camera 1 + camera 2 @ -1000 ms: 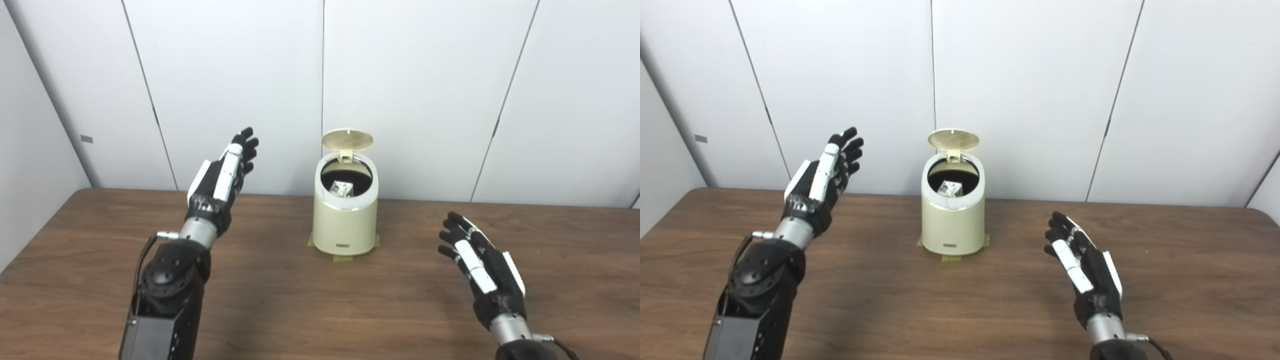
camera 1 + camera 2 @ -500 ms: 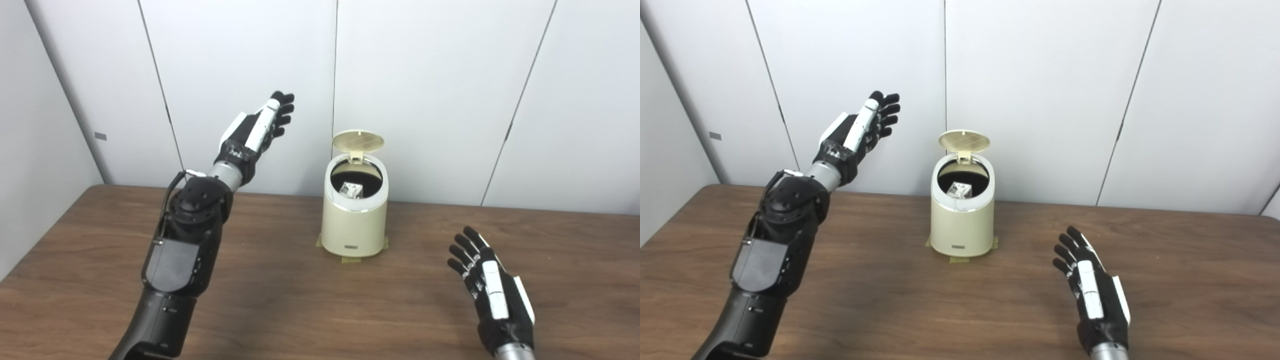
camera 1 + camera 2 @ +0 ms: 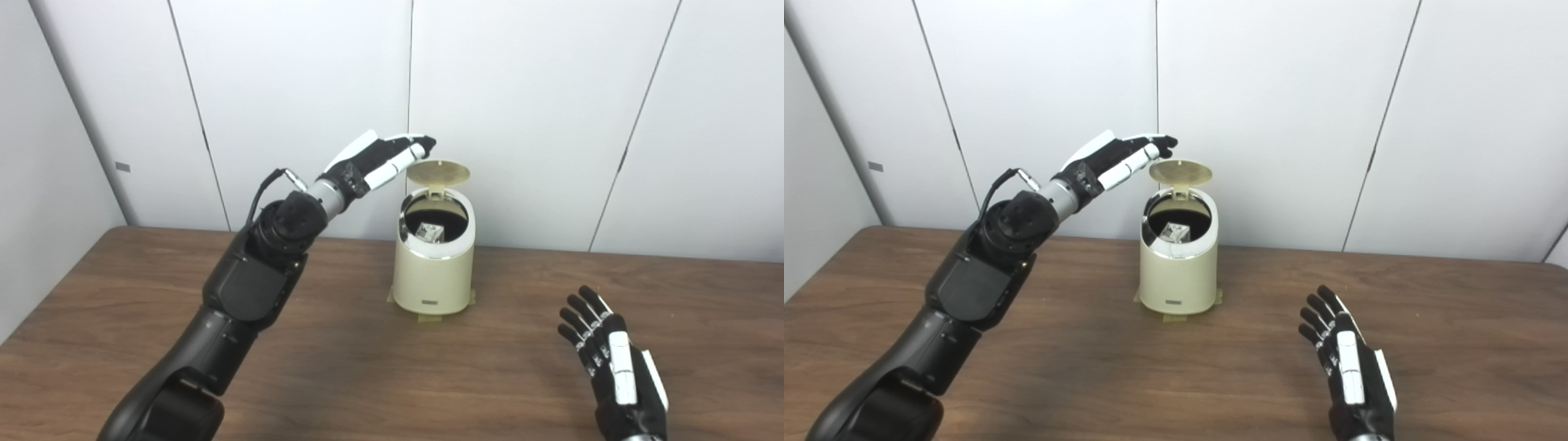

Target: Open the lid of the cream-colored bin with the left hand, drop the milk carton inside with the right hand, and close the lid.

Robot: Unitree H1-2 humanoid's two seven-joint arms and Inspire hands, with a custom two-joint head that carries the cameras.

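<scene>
Cream-colored bin (image 3: 433,275), smooth rounded cylinder w/ a chrome-looking ring round the mouth, stands upright on the wood-grain table (image 3: 343,367) near the back wall (image 3: 527,92). Small dark label low on its front; bits of yellowish tape (image 3: 429,316) stick out under the base. Lid (image 3: 438,173), a flat round disc w/ fine ribbed texture on its underside, is tipped up on its rear hinge, so bin's open. Milk carton (image 3: 431,232) lies inside, tilted, white w/ dark print, set against the dark interior (print too small to read).

Left hand (image 3: 381,158), black fingers w/ glossy white plates on the back, is stretched out flat and holds nothing; fingers straight and close together, tips just above and left of the lid's upper edge. Can't tell if they touch it. Left arm is bulky matte black w/ a metal wrist cuff and a looped cable.

Right hand (image 3: 1349,364) sits low over the table at near right, well apart from the bin, fingers spread and extended, empty.

Wall is plain white panels w/ thin dark seams.
</scene>
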